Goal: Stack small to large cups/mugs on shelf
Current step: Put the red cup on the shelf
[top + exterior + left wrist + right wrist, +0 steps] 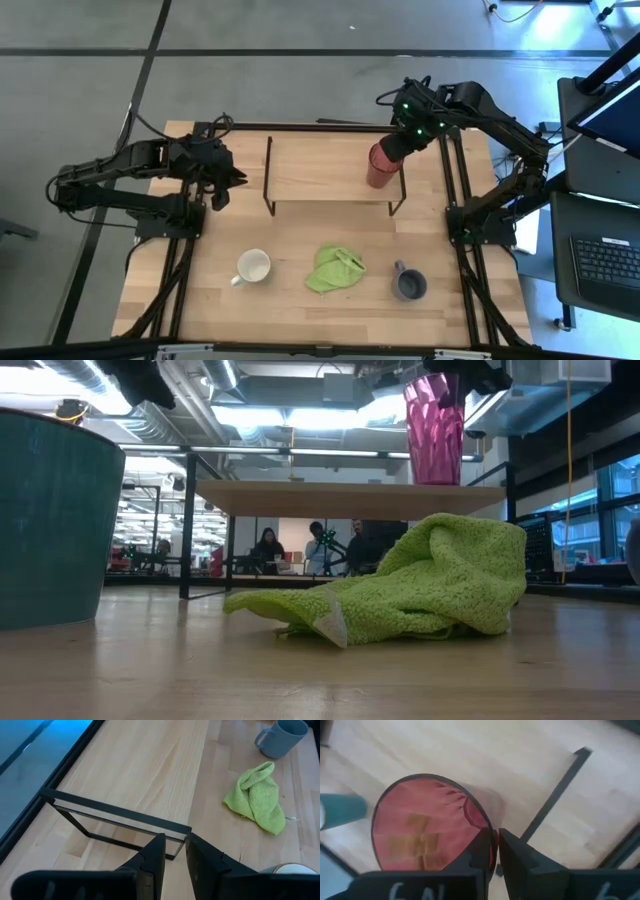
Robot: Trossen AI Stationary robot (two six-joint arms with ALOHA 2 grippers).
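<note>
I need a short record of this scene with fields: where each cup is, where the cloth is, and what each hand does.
red ribbed tumbler: upright on the light-wood shelf, at its right end
right hand: shut on the tumbler's rim
cream-white mug: on the wooden table, front left
small grey-blue mug: on the table, front right
light green cloth: crumpled between the two mugs
left hand: empty, waits beside the shelf's left end

Red ribbed tumbler point(381, 166) upper right on the pale wood shelf point(320, 165). Lime-green cloth point(334, 269) low centre, between cream mug point(253, 267) and grey-blue mug point(408, 283).
</note>
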